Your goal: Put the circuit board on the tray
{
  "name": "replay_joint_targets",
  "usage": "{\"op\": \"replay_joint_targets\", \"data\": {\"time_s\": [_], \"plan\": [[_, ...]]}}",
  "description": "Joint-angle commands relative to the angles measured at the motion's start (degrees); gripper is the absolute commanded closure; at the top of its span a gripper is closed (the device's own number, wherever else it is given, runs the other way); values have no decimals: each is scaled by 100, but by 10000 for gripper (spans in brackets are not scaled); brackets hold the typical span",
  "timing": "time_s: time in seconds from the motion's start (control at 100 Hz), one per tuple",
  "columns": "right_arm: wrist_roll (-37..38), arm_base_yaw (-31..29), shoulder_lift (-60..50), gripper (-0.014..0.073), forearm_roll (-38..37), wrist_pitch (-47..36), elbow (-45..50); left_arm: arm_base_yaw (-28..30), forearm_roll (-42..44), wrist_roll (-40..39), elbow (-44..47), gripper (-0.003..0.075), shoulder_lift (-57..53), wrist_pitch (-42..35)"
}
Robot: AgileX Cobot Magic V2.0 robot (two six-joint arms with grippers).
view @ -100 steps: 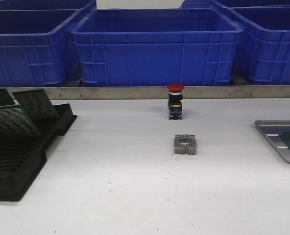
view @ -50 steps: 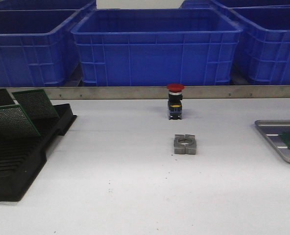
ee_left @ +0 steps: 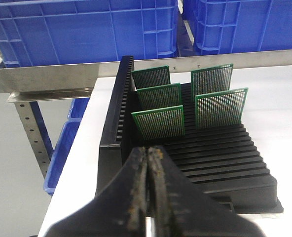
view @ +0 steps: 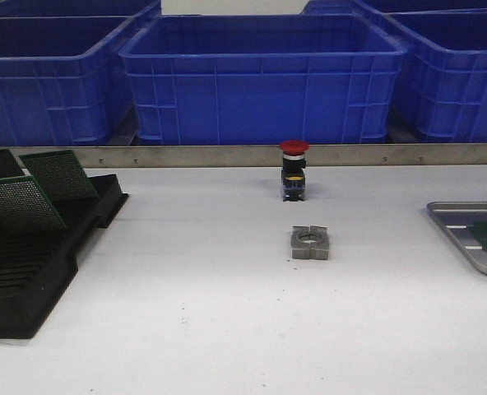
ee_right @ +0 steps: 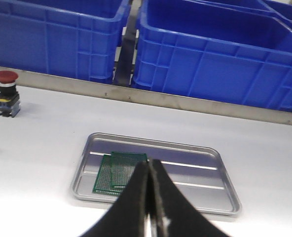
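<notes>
Green boards (ee_right: pixel 117 171) flat on tray (ee_right: pixel 195 195)

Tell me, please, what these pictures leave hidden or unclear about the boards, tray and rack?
- Front view: the tray and the boards on it are cut off by the right edge.
- Right wrist view: the right gripper covers the near edge of the overlapping circuit boards, so their count is unsure.
- Left wrist view: the left gripper hides part of the black rack.

Red button (view: pixel 294 169) and nut (view: pixel 310 243) stand mid-table
</notes>
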Motion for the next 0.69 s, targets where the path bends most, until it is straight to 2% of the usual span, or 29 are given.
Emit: {"op": "replay_joint_targets", "data": {"time_s": [0.0, 0.68], "plan": [[1267, -77, -286, 653, -1100, -286, 69, 23, -49, -68, 164, 737, -191, -466], [1385, -77, -417, 653, -1154, -151, 82, 23, -49, -68, 164, 737, -191, -466]]}}
